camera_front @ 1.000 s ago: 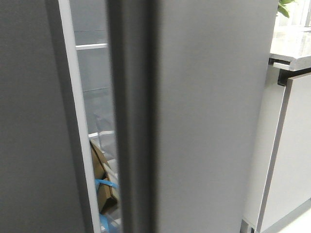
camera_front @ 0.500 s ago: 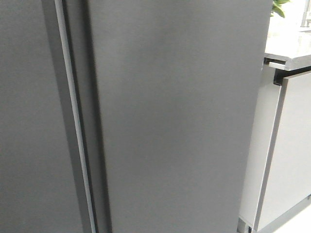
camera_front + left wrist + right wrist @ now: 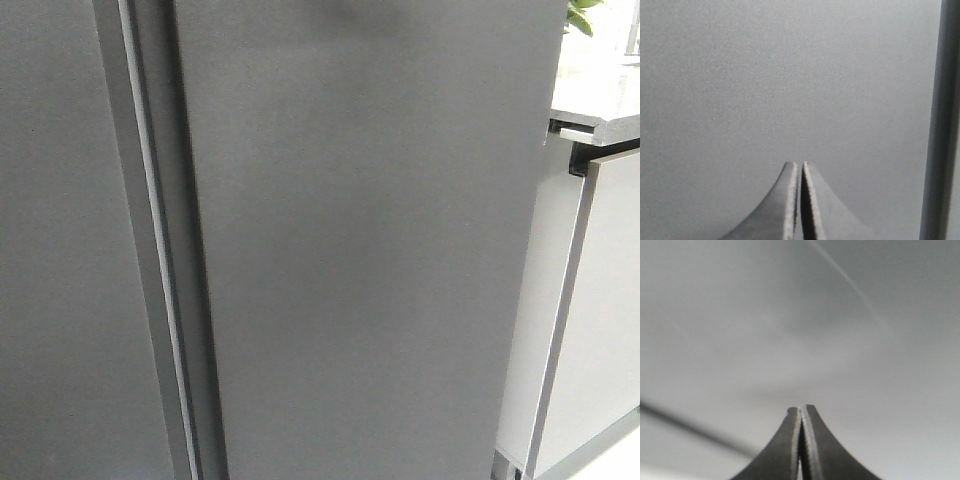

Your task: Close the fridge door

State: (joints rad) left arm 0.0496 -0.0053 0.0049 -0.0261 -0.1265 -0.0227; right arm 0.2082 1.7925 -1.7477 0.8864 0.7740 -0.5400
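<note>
Pressing fridge door (image 3: 370, 250) nearly flush; right gripper (image 3: 800, 410) and left gripper (image 3: 799, 166) both pinched together, acting as blunt pushers; seam at 9 o'clock.

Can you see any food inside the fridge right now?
No, in the front view the fridge door sits nearly flush beside the other dark door, with only a thin seam and no inside showing.

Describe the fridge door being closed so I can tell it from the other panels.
In the front view, two tall dark grey panels fill most of the frame. The fridge door is the wider right one, between the pale cabinet and the left panel. Its left edge carries a thick dark vertical groove beside a thin light strip.
</note>
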